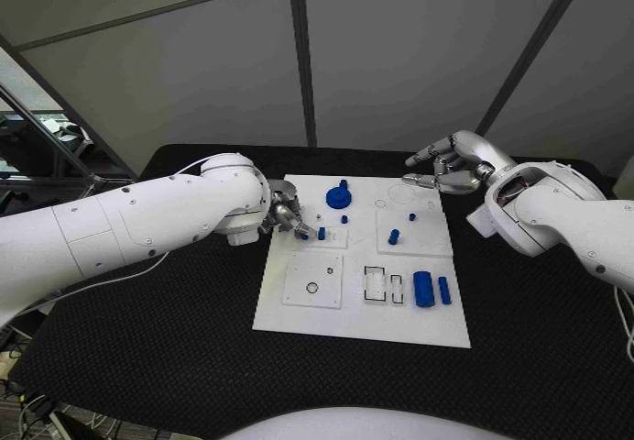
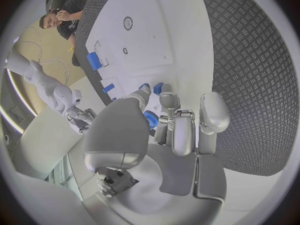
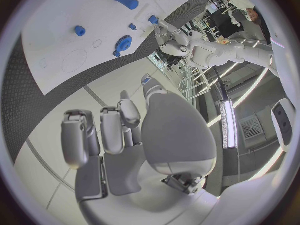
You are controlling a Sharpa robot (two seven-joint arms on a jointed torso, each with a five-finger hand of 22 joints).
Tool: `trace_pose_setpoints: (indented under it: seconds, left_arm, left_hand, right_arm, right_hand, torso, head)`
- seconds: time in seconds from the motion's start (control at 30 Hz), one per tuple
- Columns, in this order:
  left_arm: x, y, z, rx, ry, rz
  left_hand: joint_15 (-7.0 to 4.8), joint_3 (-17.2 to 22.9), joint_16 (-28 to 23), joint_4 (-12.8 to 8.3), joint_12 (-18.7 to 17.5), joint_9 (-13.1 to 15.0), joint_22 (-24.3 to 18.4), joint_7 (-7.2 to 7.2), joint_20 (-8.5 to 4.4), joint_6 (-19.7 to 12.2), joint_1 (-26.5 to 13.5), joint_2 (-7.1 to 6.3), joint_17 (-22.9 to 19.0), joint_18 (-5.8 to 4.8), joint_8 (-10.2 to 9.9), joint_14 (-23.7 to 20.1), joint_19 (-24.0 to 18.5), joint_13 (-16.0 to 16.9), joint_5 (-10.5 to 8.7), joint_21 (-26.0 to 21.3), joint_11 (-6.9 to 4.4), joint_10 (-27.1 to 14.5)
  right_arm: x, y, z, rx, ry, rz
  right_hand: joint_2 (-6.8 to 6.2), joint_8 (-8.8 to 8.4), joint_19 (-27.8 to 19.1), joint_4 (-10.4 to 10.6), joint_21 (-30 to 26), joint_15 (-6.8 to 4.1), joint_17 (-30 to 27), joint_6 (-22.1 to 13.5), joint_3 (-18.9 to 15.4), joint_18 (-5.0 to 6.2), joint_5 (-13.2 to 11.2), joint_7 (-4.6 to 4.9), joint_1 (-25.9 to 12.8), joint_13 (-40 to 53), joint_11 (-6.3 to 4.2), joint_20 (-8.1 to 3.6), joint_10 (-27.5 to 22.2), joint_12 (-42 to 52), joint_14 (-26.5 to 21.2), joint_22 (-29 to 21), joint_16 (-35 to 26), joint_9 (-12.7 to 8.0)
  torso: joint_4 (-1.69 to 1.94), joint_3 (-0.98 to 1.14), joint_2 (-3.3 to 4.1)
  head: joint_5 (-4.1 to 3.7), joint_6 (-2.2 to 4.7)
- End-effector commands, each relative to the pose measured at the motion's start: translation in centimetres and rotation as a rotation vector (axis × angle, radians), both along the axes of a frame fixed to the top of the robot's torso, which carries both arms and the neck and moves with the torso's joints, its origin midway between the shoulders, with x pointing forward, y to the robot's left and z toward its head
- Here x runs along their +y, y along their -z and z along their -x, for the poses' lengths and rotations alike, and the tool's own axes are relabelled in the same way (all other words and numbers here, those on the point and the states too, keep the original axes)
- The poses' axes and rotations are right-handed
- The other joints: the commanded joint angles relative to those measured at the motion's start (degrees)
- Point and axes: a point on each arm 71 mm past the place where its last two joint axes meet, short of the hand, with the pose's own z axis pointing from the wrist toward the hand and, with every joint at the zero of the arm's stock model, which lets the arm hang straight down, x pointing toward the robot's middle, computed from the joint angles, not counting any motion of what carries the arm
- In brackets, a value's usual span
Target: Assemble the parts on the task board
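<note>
silver fingers of my left hand are bunched over the task board at its left edge, beside a small blue peg; whether they pinch a part i cannot tell. my right hand hovers off the board's far right corner, fingers loosely apart, holding nothing. several parts already stand on the board: a blue gear at the far edge and short pegs near its middle. a blue cylinder and a slim bar lie loose toward the near right, so i judge the assembly partway done.

White task board, blue parts on it
</note>
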Motion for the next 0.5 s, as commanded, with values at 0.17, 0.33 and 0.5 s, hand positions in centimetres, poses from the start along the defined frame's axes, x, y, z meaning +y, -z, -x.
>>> trace_pose_setpoints:
  seconds: [0.17, 0.33, 0.5]
  left_arm:
    - [-0.19, 0.01, -0.05, 0.006, 0.015, -0.008]
    - [-0.28, 0.03, -0.05, 0.009, 0.021, -0.008]
    - [-0.30, 0.01, -0.08, 0.004, 0.019, -0.004]
  left_hand:
    - [-0.46, 1.00, 0.30, -1.82, 0.17, 0.63, 1.69, -0.24, -0.27, -0.40, 2.52, 1.57, 9.51, -0.74, 0.46, 4.24, 0.23, 0.02, -0.17, -0.38, -0.37, 0.00]
    - [-0.57, 2.23, 0.41, -3.70, 0.04, 1.01, 1.75, -0.42, -0.37, -0.69, 4.53, 3.03, 9.64, -0.74, 0.49, 4.28, 0.24, -0.12, -0.10, -0.43, -0.53, -0.04]
    - [-0.59, 5.01, 0.48, -6.35, -0.30, 1.33, 1.89, -0.39, -0.45, -1.50, 7.14, 5.49, 9.73, -0.75, 0.20, 4.31, 0.28, -0.46, 1.65, -0.44, -0.57, -0.14]
  right_arm:
    - [0.14, -0.14, 0.01, -0.005, -0.009, -0.004]
    - [0.13, -0.13, 0.00, -0.005, -0.009, -0.004]
    - [0.13, -0.13, 0.00, -0.006, -0.009, -0.004]
  right_hand:
    - [0.12, -0.38, 3.51, -0.11, -0.27, -0.44, -0.09, 0.28, 0.14, 0.27, -0.32, 0.01, -0.33, -0.06, -0.23, -0.30, 0.01, 0.22, 2.44, 11.07, -0.31, -0.06]
    - [0.12, -0.38, 3.51, -0.11, -0.27, -0.44, -0.09, 0.28, 0.14, 0.27, -0.32, 0.01, -0.33, -0.06, -0.23, -0.30, 0.01, 0.22, 2.44, 11.07, -0.31, -0.06]
    - [0.12, -0.38, 3.51, -0.11, -0.27, -0.44, -0.09, 0.28, 0.14, 0.27, -0.32, 0.01, -0.33, -0.06, -0.23, -0.30, 0.01, 0.22, 2.44, 11.07, -0.31, -0.06]
  torso:
    - [-0.01, 0.01, -0.01]
    - [0.02, 0.02, -0.02]
    - [-0.02, 0.00, -0.02]
  head:
    - [-0.08, -0.08]
    - [-0.11, -0.08]
    - [-0.11, -0.11]
